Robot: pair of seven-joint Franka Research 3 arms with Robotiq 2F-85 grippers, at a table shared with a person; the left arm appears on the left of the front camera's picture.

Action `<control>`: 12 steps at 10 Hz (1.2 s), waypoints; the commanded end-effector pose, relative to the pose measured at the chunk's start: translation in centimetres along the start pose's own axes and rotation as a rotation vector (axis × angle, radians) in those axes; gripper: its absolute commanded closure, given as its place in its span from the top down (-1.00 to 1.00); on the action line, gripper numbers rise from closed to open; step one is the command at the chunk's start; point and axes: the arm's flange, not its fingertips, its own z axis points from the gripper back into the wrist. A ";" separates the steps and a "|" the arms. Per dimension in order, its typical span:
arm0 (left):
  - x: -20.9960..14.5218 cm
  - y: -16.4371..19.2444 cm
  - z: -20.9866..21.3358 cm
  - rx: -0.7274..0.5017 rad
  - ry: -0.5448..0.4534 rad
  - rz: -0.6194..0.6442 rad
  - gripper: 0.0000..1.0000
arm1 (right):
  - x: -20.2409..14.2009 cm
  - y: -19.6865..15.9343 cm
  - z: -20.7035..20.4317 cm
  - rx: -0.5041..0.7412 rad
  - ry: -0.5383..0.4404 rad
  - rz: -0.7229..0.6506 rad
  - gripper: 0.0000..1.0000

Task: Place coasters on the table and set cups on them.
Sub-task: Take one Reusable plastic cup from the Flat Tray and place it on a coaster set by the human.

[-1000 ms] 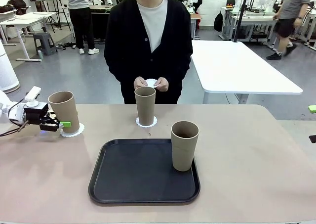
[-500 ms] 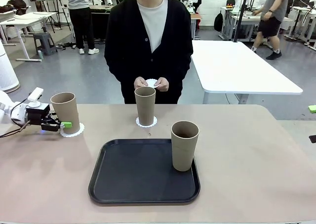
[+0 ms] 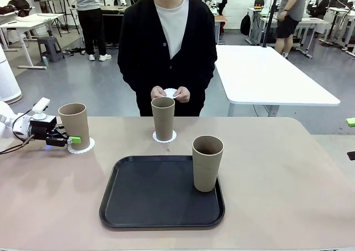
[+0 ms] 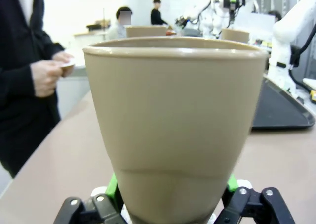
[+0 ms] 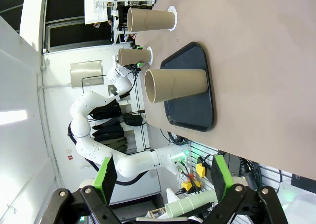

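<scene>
The left gripper point(image 3: 72, 140) has its jaws set either side of the foot of the left cup point(image 3: 75, 123). The green pads point(image 4: 112, 189) sit right at the cup wall, but I cannot tell whether they press it or stand just off it. The right gripper point(image 5: 163, 179) is spread wide with nothing in it, out by the table's right side.

The table point(image 3: 277, 179) is tan, with a black tray point(image 3: 144, 206) at its near middle. Beyond it are a grey floor, a white table point(image 3: 272, 73) and people farther off. A person stands at the far edge, hands point(image 3: 181, 95) holding a coaster point(image 3: 170, 92).

The left cup stands on a doily point(image 3: 82, 147) at the table's left. The middle cup point(image 3: 163, 118) stands on another doily point(image 3: 165, 137) near the far edge. The third cup point(image 3: 207, 162) stands at the tray's right side. All three are upright, long axis vertical, rims up.
</scene>
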 end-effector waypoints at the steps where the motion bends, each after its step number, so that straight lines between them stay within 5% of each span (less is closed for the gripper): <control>1: 0.0 0.3 0.0 -0.023 0.025 0.009 1.00 | 0.1 0.1 -0.1 0.020 0.000 0.010 1.00; 12: 0.1 -0.2 2.5 -0.025 0.069 0.002 1.00 | 0.1 0.1 -0.1 0.020 0.000 0.010 1.00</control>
